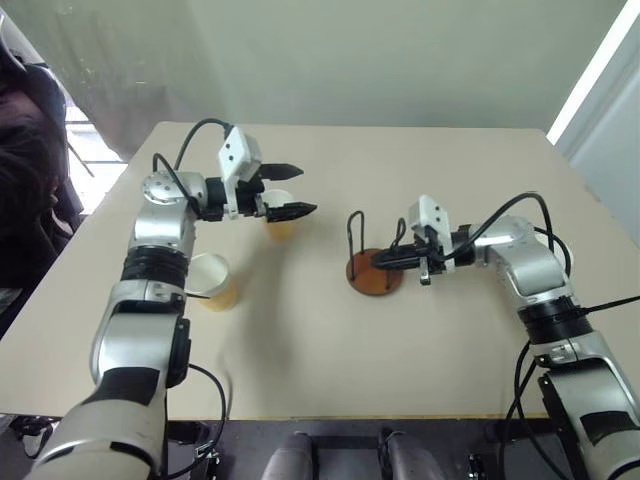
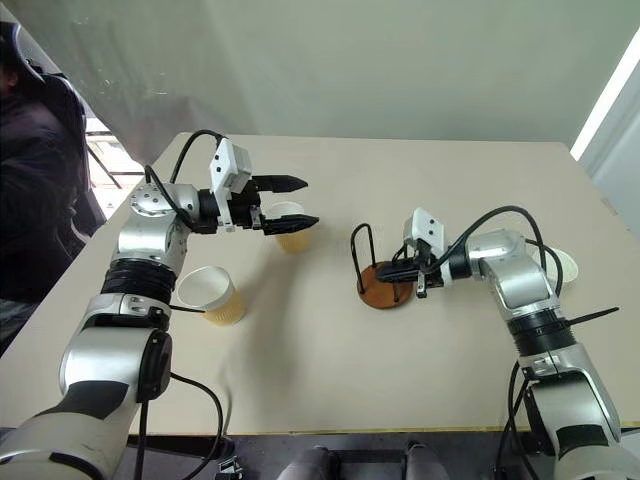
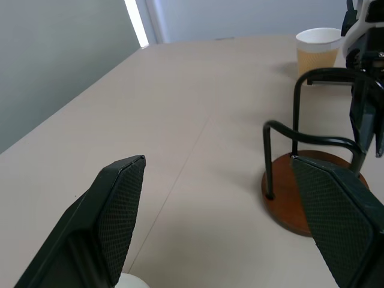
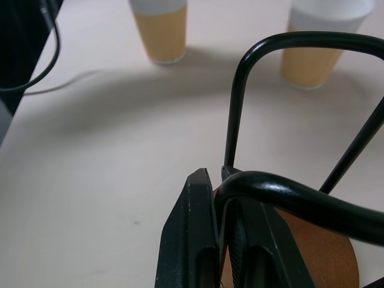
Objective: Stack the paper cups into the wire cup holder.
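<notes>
— where's the holder from where you stand?

— the wire cup holder (image 1: 374, 268) sits about mid-table, upright. the right gripper (image 4: 223, 240) is clenched tight on one of its wire loops; the right wrist view shows the wire pinched between the fingers, which the head views only hint at.

— and the left?

— the left gripper (image 2: 296, 204) is spread wide, grasping nothing, hanging just above one cup (image 2: 290, 228). a second cup (image 2: 212, 293) stands nearer, beside the left forearm.

— the third?

— the third cup (image 3: 318, 50) is clear in the left wrist view, beyond the holder. in the right eye view it's just a white rim (image 2: 566, 264) peeking past the right arm.

— and the room?

— plain beige table (image 1: 320, 370), pale wall behind, a bright strip at the far right corner — and a person in dark clothes (image 2: 30, 180) off the left edge.
</notes>
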